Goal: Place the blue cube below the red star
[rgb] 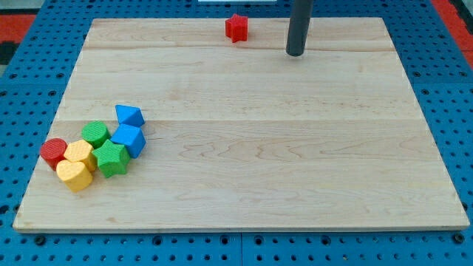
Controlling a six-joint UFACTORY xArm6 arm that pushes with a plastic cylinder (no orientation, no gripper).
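Observation:
The red star (236,27) sits alone near the view's top edge of the wooden board, a little left of centre. The blue cube (129,139) lies at the view's left in a cluster, with a blue triangular block (128,115) just above it. My tip (295,52) rests on the board near the view's top, to the right of the red star and far from the blue cube.
The left cluster also holds a green block (95,134), a green star-like block (111,158), two yellow blocks (79,153) (74,175) and a red cylinder (53,151). The wooden board (295,162) lies on a blue pegboard.

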